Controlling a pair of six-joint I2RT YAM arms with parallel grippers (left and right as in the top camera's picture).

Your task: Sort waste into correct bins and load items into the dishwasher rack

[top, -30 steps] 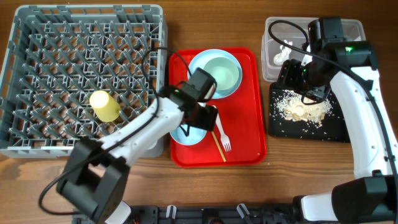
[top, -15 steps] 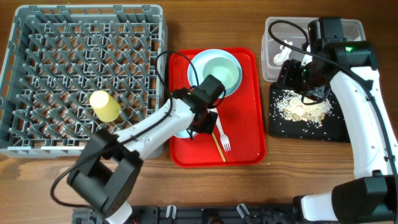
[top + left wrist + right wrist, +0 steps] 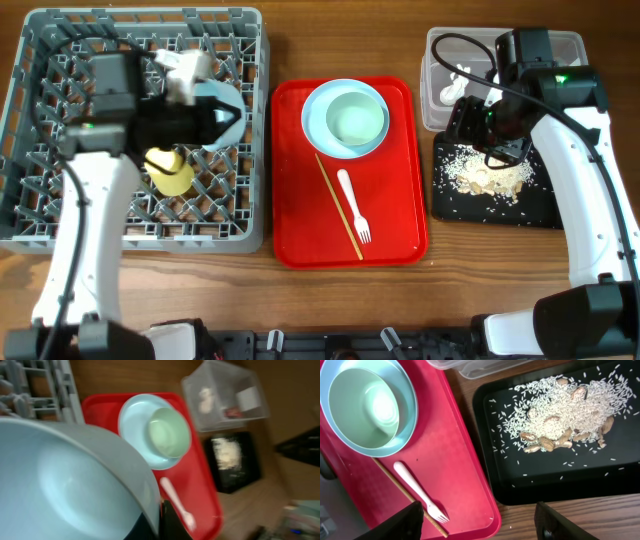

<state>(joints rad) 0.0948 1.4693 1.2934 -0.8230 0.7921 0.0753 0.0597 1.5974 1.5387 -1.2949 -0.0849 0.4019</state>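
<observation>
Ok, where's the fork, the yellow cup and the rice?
fork (image 3: 354, 206), overhead view, middle of its handle.
yellow cup (image 3: 171, 171), overhead view, its side.
rice (image 3: 555, 415), right wrist view, middle of the pile.

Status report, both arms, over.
Left gripper shut on pale blue round bowl above grey plastic rack. Right gripper open by black rectangular tray. Small yellow cup beside bowl.

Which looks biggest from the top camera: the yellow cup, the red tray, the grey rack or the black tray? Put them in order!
Largest to smallest in the overhead view:
1. grey rack
2. red tray
3. black tray
4. yellow cup
</observation>
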